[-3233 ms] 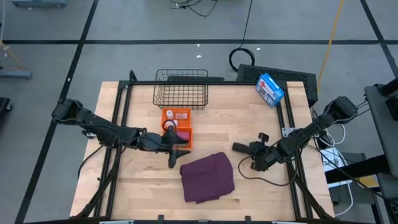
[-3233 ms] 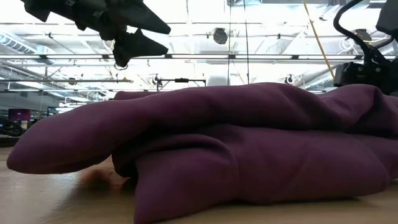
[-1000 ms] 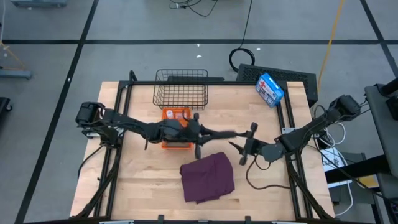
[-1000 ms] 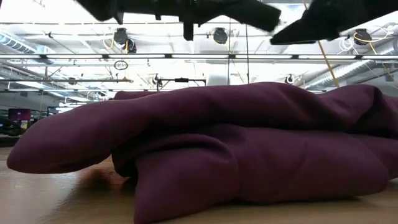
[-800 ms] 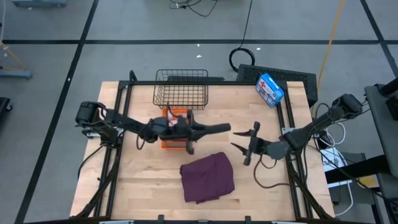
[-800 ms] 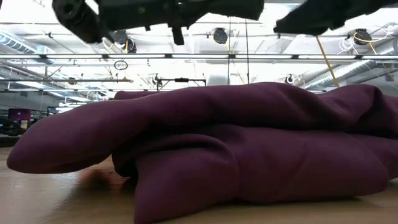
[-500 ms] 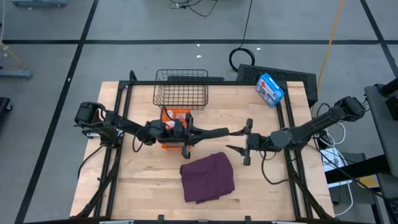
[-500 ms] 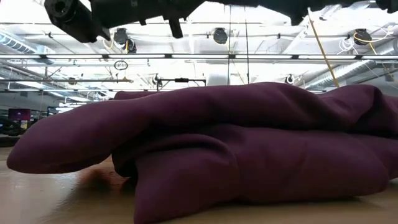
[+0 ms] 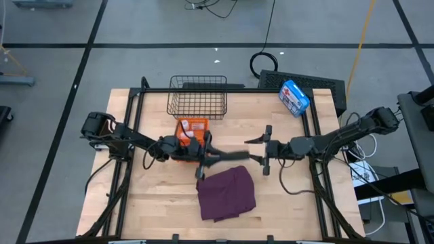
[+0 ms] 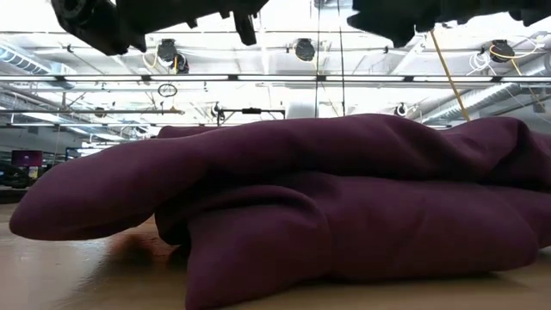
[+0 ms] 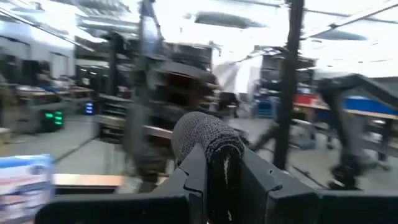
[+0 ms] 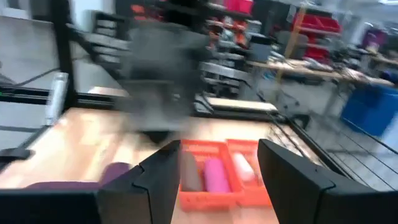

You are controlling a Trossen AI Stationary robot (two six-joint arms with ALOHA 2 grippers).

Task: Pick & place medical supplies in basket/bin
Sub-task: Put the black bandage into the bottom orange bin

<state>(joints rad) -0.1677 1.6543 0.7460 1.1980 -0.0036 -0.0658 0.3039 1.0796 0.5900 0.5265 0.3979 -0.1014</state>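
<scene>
My left claw (image 9: 239,156) is shut tight on a black roll (image 11: 207,138). In the left wrist view the roll sticks up betw. my two fingers (image 11: 194,174), round end up, long way running along the fingers. From above, that arm lies across the table's middle, pointing to the right side, w/ its tip over the bare wood just above the top edge of the cloth (image 9: 227,192).

My right claw (image 9: 262,149) is open, fingers (image 12: 155,180) set apart w/ nothing betw. them. It points to the left side, so the two claws face each other tip to tip, very near. I can't tell if they touch.

The cloth is big and purple. It lies in a heap near the front middle of the table (image 9: 149,196), long way running left to right, a bit tilted. It's below both claws, apart from them. In the low view it fills about the lower half of what I see (image 10: 293,207) and hides the rest of the table.

The bin (image 9: 193,129) is orange, just behind my left arm, which covers part of it. The right wrist view shows rolls lying in it, one pink (image 12: 214,174).

The basket (image 9: 197,97) sits just behind the bin, at the back edge. A blue-white box (image 9: 294,97) sits at the back right corner, well apart.
</scene>
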